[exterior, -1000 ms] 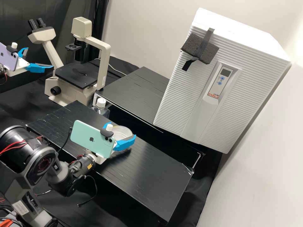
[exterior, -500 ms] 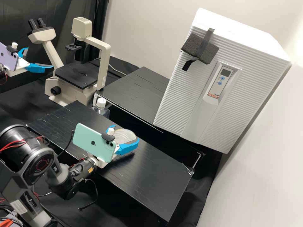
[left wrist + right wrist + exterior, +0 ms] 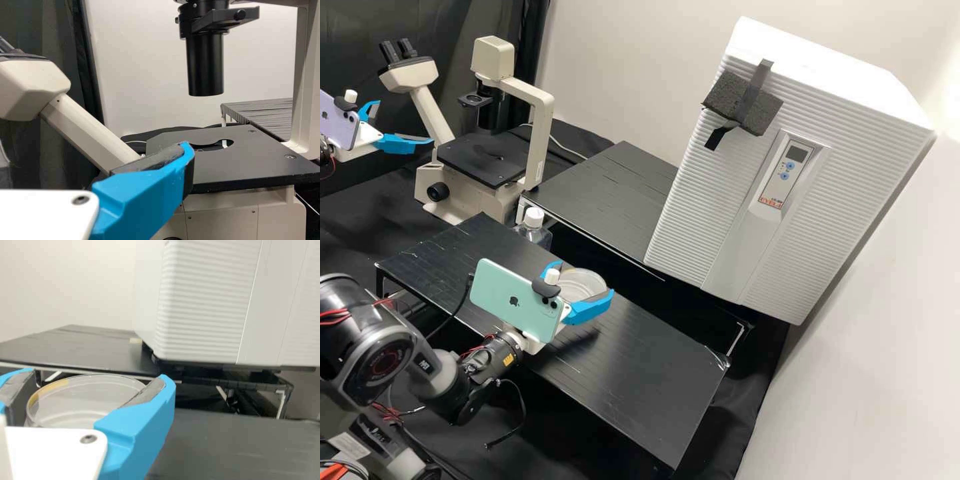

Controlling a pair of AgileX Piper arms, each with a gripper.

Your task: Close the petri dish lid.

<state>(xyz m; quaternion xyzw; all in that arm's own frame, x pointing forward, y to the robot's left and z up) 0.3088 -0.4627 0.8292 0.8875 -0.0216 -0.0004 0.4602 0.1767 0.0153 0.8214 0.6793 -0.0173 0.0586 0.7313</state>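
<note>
Red lettering (image 3: 770, 201) on white cabinet (image 3: 693, 220); logos (image 3: 514, 301) on mint phone (image 3: 495, 283), lilac phone (image 3: 341, 128); pale lettering (image 3: 424, 365) on arm (image 3: 447, 387).

Passage is left over the near black platform (image 3: 640, 373), crowded on its far side.
From two sides the clear dish (image 3: 95, 397) is blocked by the right gripper (image 3: 582, 279); from above it is left open. Beyond, the way is barred by the bottle (image 3: 533, 233) and white cabinet (image 3: 840, 187); the left gripper (image 3: 403, 122) is faced by the microscope (image 3: 539, 133).
</note>
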